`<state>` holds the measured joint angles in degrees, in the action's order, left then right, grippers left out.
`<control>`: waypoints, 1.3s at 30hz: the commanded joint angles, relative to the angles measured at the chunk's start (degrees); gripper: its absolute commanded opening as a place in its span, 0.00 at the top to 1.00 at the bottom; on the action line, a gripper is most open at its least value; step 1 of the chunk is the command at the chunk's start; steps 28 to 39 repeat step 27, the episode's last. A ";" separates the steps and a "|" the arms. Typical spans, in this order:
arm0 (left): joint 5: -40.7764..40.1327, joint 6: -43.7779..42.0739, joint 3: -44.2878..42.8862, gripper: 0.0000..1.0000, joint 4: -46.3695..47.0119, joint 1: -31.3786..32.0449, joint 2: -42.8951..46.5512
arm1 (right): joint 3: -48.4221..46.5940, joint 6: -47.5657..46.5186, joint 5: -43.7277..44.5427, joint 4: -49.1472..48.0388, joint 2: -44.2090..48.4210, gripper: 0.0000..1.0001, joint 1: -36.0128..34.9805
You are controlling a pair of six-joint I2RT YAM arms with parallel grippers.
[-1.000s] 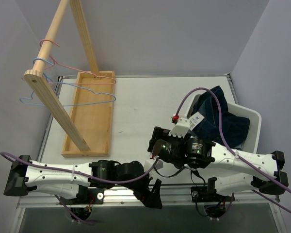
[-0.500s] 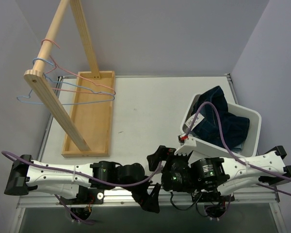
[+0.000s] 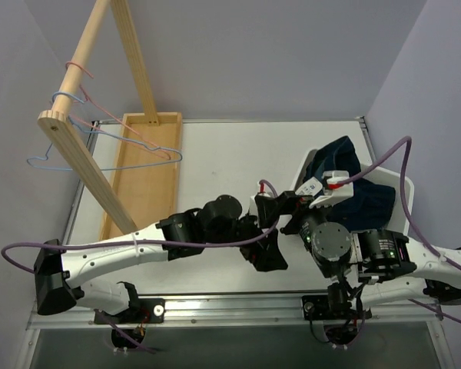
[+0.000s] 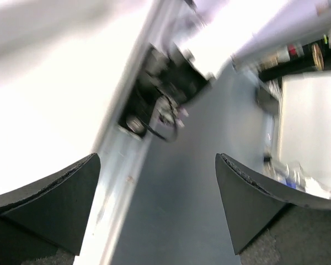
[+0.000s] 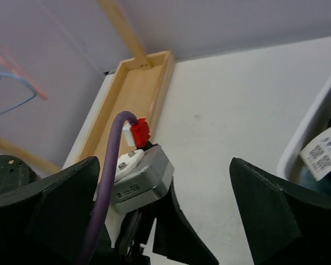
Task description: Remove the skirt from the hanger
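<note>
Skirt (image 3: 342, 154) lies bundled in the white bin (image 3: 400, 183) at the right edge of the counter, apart from the bare hangers (image 3: 121, 135) on the rack (image 3: 84, 165) at the left edge, so the left pincer (image 4: 157, 160) and right pincer (image 5: 164, 163) stand released and empty, the task judged complete.

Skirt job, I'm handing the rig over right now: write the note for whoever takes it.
Left claw: open, empty, above the table, near its middle.
Right claw: open, empty, beside the white bin.
Skirt: dark denim, bundled in the bin, tag showing.
Pink hanger and blue hanger: both bare on the wooden rack.
Done: the skirt is off the hanger.
Left: apparently only parking the arms. They sit close together, so separate them carefully.
</note>
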<state>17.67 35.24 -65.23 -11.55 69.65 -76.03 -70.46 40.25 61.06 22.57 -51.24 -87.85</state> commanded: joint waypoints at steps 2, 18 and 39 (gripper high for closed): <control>-1.33 2.38 -7.27 0.06 0.04 -11.80 -0.43 | -8.54 -18.68 0.40 0.64 -8.15 0.00 9.08; 5.71 4.83 -4.83 0.06 -0.93 -28.87 0.87 | 7.86 -9.15 -39.62 -7.01 -8.10 0.00 55.95; 6.49 6.58 3.60 0.06 2.31 -28.78 7.64 | 25.98 -4.12 -36.97 -11.41 11.68 0.00 55.86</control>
